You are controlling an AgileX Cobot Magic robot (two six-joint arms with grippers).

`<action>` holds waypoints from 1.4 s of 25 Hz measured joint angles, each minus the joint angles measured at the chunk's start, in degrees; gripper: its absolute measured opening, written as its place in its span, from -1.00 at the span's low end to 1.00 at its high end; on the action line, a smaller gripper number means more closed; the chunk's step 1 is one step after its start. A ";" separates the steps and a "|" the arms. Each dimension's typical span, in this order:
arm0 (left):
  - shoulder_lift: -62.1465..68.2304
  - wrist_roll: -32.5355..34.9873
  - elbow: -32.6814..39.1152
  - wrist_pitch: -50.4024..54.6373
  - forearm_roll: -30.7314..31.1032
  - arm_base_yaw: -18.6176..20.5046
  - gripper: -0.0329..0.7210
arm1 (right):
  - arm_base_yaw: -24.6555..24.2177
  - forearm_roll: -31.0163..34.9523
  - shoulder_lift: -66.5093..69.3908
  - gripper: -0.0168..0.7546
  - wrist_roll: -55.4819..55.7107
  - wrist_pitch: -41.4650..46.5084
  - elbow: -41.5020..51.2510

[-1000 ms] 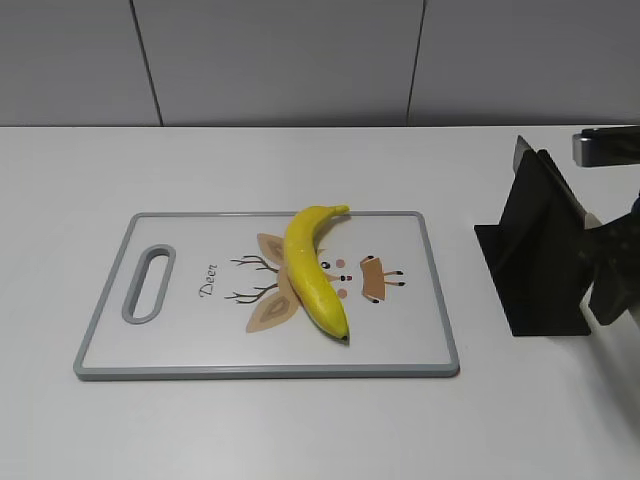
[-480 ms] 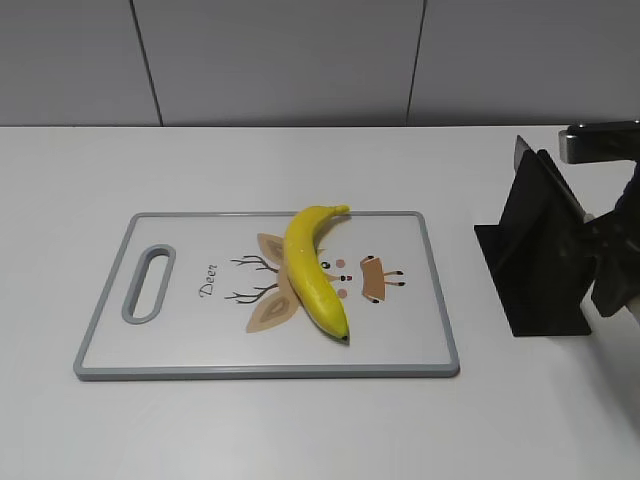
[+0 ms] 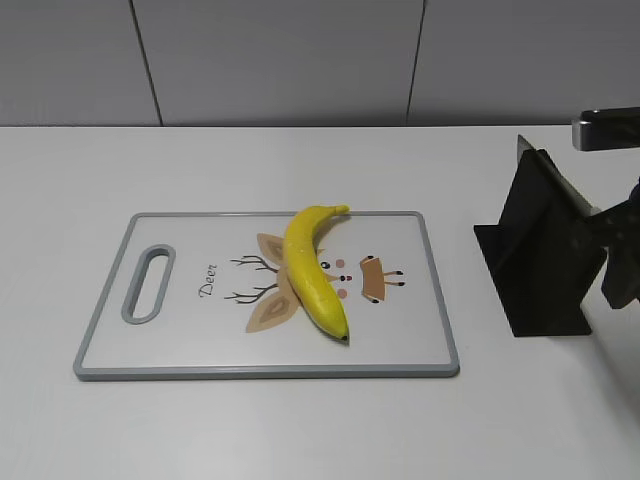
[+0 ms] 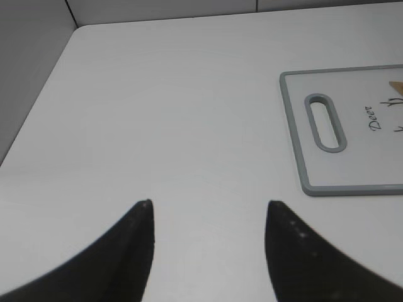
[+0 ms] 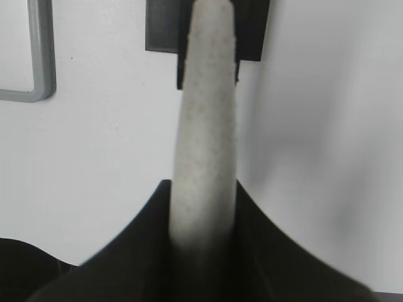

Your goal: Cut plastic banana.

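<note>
A yellow plastic banana [image 3: 312,270] lies on the white, grey-rimmed cutting board [image 3: 180,335], over its deer drawing. A knife stands in a black holder [image 3: 540,260] at the right; its grey blade edge [image 3: 562,186] shows above the holder. My right gripper [image 3: 618,265] sits just right of the holder. In the right wrist view it [image 5: 203,185] is shut on the pale speckled knife handle [image 5: 204,113], which points at the holder [image 5: 162,25]. My left gripper [image 4: 210,204] is open and empty over bare table, left of the board [image 4: 295,132].
The board's handle slot [image 3: 148,283] is at its left end. A corner of the board's grey rim [image 5: 41,63] shows at the left of the right wrist view. A grey wall runs behind the white table.
My right gripper has shifted a little to the right, away from the holder, with the handle in it. The banana, board and holder have not moved.
</note>
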 joint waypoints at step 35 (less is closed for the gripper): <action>15.74 2.43 -8.22 -5.73 -0.66 -7.05 0.55 | 0.19 4.60 -8.20 -0.50 -14.99 5.44 -11.98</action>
